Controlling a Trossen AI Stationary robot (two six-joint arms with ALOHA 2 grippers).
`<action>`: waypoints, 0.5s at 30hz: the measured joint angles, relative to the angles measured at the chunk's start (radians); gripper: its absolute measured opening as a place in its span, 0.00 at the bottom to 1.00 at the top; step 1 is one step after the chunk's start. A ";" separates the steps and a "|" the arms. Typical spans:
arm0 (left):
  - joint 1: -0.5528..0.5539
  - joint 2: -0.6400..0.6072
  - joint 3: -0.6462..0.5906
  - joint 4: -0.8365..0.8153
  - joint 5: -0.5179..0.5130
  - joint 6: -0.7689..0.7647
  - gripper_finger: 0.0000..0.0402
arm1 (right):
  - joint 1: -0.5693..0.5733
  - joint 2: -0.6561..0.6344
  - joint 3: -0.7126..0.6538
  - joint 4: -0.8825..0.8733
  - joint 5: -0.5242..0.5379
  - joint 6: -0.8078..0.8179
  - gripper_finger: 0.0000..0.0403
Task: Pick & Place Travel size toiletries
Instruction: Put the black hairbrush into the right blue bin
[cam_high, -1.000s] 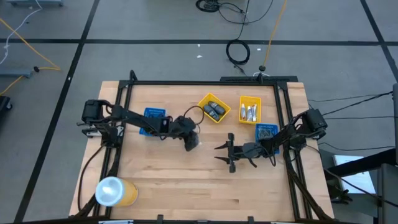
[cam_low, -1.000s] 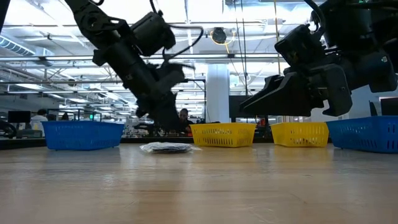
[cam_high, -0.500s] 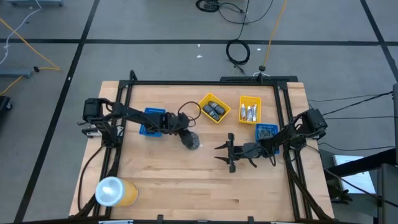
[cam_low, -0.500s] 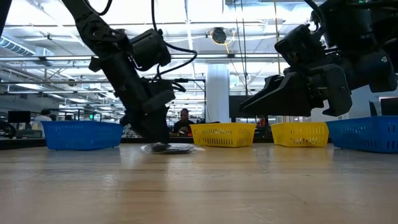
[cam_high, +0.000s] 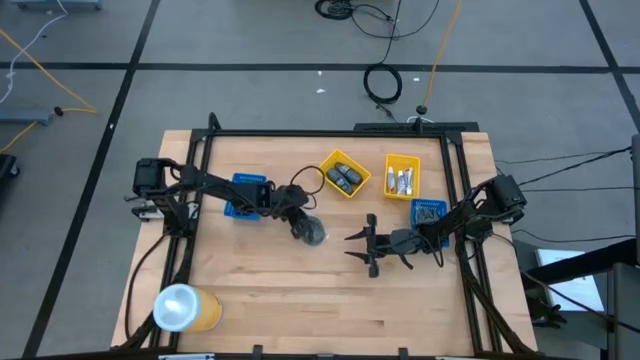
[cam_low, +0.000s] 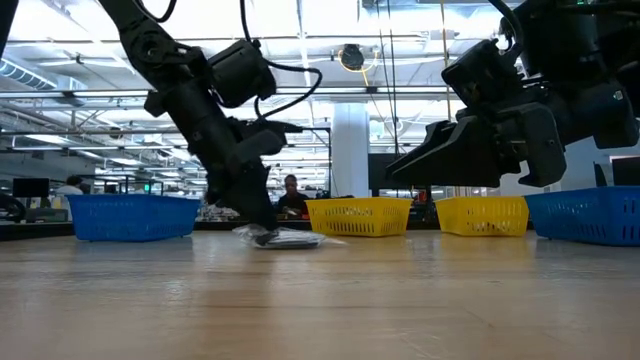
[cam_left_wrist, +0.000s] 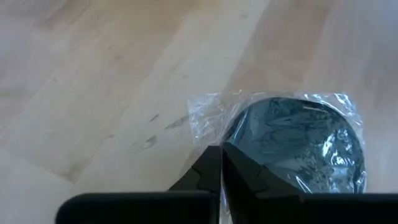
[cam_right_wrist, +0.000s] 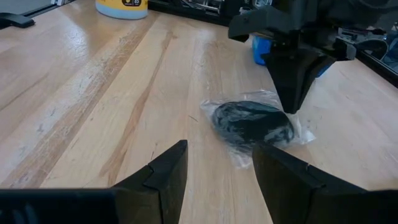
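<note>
A flat round dark disc (cam_high: 314, 233) in a clear plastic wrapper lies flat near the table's middle, also visible as the disc (cam_low: 292, 239), the disc (cam_left_wrist: 298, 146) and the disc (cam_right_wrist: 252, 123). My left gripper (cam_high: 301, 224) is shut, its tips down at the wrapper's edge on the side toward the table's left; the low view shows the left gripper (cam_low: 262, 231) slanting down onto it. My right gripper (cam_high: 352, 246) hovers open to the right of the disc, above the table, touching nothing. My left gripper rests its shut fingertips (cam_left_wrist: 219, 163) on the wrapper's clear margin (cam_left_wrist: 208, 127) beside the disc, coming from above and slanting down from the table's left. The packet lies flat on the table. Whether any plastic is caught between the fingers I cannot tell.
A blue tray (cam_high: 248, 190) sits behind the left arm. Far of the disc stand a yellow tray (cam_high: 344, 175) with dark bottles and a yellow tray (cam_high: 402, 177) with pale tubes; a blue tray (cam_high: 428, 211) is at the right. A yellow tub with a pale lid stands at the near-left corner.
My left gripper drew back toward the table's left, then came down onto the packet's edge. The wrapped disc has slid a little along the table toward the right, staying flat. My right arm has kept still.
</note>
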 joint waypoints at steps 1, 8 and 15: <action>-0.006 0.000 0.003 0.002 -0.002 0.010 0.02 | 0.000 0.000 0.000 0.000 0.000 0.000 0.42; -0.115 -0.062 0.051 0.001 -0.300 0.140 0.00 | -0.001 0.000 0.000 -0.001 0.000 0.000 0.42; -0.330 -0.080 0.061 0.035 -0.870 0.314 0.01 | -0.012 0.000 0.001 -0.016 0.000 0.025 0.42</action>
